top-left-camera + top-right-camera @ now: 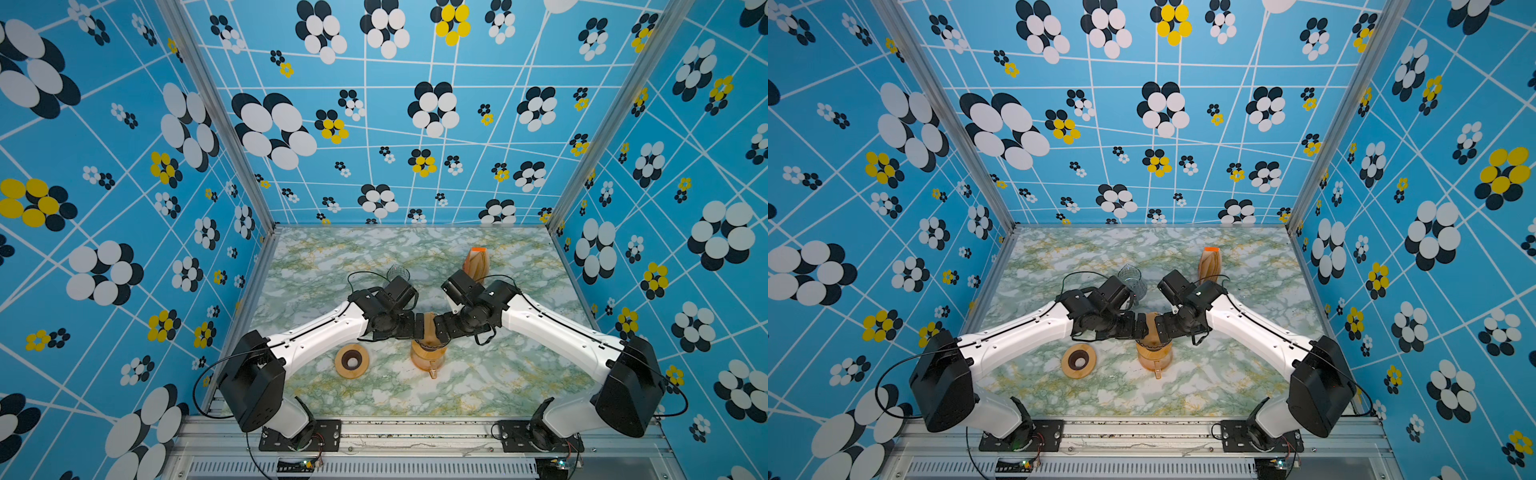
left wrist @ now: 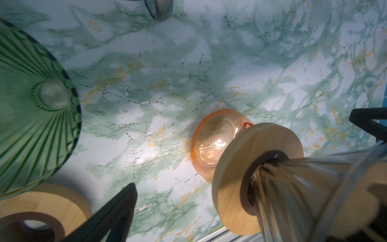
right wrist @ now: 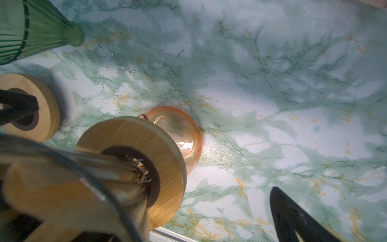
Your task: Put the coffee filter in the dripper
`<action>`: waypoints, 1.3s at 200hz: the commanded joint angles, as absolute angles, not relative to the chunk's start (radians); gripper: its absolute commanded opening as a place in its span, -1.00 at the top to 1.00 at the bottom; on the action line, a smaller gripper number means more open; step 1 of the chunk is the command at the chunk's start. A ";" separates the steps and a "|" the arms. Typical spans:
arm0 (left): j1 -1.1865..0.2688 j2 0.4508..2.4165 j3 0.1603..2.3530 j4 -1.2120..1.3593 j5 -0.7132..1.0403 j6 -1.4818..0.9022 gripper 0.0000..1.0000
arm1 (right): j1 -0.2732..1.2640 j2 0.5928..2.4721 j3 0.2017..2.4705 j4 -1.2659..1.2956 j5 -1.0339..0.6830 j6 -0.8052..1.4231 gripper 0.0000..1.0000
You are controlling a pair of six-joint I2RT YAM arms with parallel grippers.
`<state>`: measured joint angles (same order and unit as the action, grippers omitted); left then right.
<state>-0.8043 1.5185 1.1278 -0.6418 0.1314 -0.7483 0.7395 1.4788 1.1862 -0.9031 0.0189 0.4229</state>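
Note:
A clear ribbed glass dripper (image 2: 303, 178) stands on a wooden collar (image 2: 240, 167) on top of an orange glass carafe (image 1: 428, 357). The brown paper coffee filter (image 1: 429, 328) sits in the dripper and shows tan through the glass (image 3: 41, 194). In both top views my left gripper (image 1: 419, 326) and right gripper (image 1: 439, 326) meet over the dripper from either side. Both are open wide. Each wrist view shows one free black finger (image 2: 119, 209), (image 3: 293, 215) over bare table. The dripper hides the other finger of each, so I cannot tell whether it touches.
A loose wooden ring (image 1: 352, 360) lies left of the carafe. A green ribbed glass cone (image 2: 31, 104) stands behind the left wrist. A brown ribbed bundle with an orange top (image 1: 476, 262) stands at the back right. The table's front metal rail (image 1: 415, 428) is close in front of the carafe.

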 commanded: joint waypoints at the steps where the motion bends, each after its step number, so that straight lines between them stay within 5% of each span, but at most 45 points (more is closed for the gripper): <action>1: -0.794 1.523 1.108 -0.649 0.129 -0.744 -0.98 | 0.746 1.474 1.203 -0.907 -0.010 0.404 -0.94; 120: -0.795 1.488 1.153 -0.661 0.158 -0.741 -0.98 | 0.738 1.395 1.244 -0.907 -0.108 0.399 -0.79; 229: -0.796 1.421 1.137 -0.650 0.180 -0.724 -0.98 | 0.726 1.349 1.244 -0.910 -0.109 0.404 -0.04; 260: -0.796 1.414 1.128 -0.647 0.161 -0.709 -0.98 | 0.727 1.362 1.257 -0.926 -0.095 0.386 0.02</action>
<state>-0.8043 1.4456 1.1267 -0.6426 0.1753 -0.7372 0.7307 1.3689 1.2308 -0.9058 -0.1104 0.4038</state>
